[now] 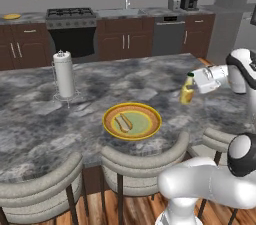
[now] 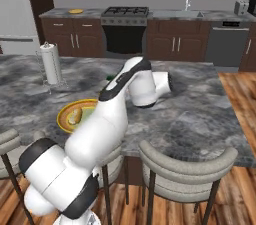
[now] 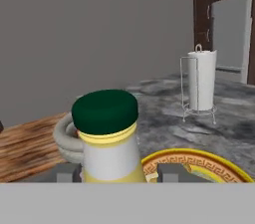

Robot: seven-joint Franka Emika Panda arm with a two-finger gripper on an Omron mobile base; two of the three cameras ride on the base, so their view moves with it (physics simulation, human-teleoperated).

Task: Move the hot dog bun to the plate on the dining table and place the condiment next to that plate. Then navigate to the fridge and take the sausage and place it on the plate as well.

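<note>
yellow with a dark green cap, the condiment bottle (image 3: 108, 138) sits pinched between the two fingers of the pincer (image 1: 191, 87), at the right of the left base frame, upright over the marbled counter (image 1: 40, 119). just lower left of it lies the yellow plate (image 1: 150, 130) with the hot dog bun (image 1: 123, 122) on it. farther left stands a paper towel holder (image 1: 64, 75). grey stools (image 1: 142, 161) line the counter's near edge.
</note>
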